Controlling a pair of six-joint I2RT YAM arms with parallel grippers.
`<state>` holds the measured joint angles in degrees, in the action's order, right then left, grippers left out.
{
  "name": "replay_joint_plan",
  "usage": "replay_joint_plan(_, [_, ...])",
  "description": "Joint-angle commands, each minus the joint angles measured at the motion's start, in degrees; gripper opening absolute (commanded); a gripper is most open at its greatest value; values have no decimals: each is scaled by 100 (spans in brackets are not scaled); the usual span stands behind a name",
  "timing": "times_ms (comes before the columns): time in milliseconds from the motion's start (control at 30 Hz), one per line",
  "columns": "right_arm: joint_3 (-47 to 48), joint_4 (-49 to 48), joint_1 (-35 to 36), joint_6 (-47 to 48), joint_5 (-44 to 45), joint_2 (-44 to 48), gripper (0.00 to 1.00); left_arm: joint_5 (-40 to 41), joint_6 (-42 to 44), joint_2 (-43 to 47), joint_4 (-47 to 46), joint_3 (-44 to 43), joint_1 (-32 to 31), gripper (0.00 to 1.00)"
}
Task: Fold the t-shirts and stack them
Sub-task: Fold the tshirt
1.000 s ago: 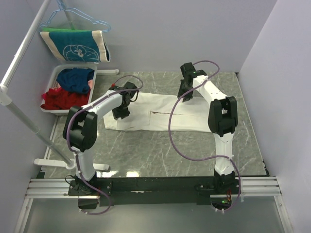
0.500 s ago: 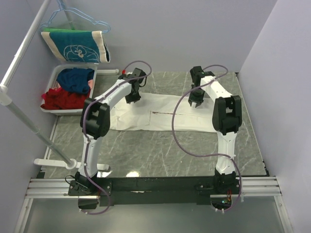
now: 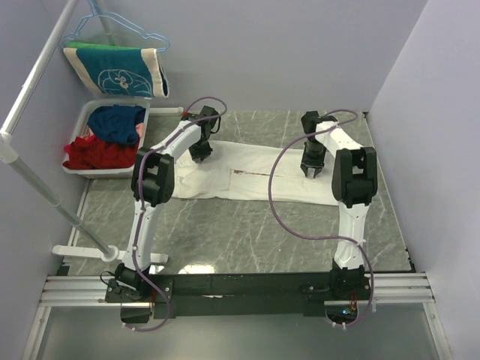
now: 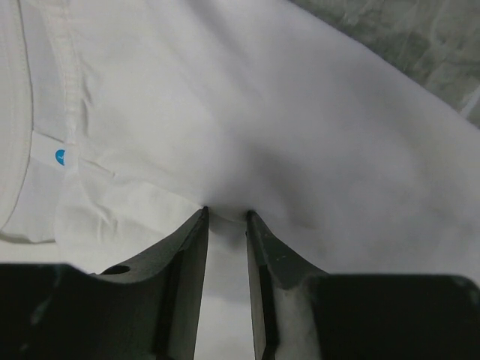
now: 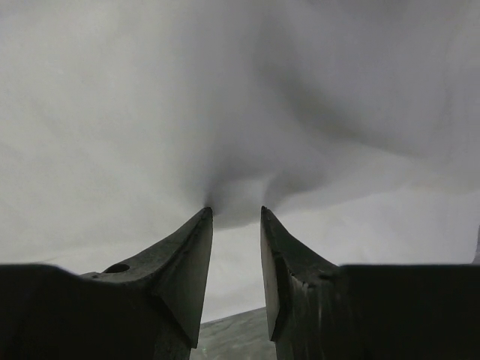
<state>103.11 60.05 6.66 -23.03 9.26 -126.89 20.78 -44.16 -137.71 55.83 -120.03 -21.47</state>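
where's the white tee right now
Top view: the white t-shirt lies flat across the table centre, under the part-open left gripper and right gripper.

No words, brands or numbers can be read, small white sewn-in label (image 4: 58, 156) on the cream t-shirt (image 4: 300, 135) bearing only a blue dot-like mark, too small to make out, teal cloth (image 3: 116, 71) hanging far left with a white line drawing, no legible lettering

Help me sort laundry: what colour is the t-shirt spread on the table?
The soft cloth t-shirt is plain cream-white; best seen in the top external view.
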Motion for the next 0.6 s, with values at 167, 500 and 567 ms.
replay_joint_plan(167, [-388,226,46,158,15,15,40,-179,302,-503,-168,-829,284,35])
replay_joint_plan(500, [-1195,156,134,149,-82,357,40,-1154,742,-713,-1136,-969,381,39])
replay_joint_plan(567, [-1389,112,204,123,-125,542,40,-1356,760,-879,-1241,-1154,390,34])
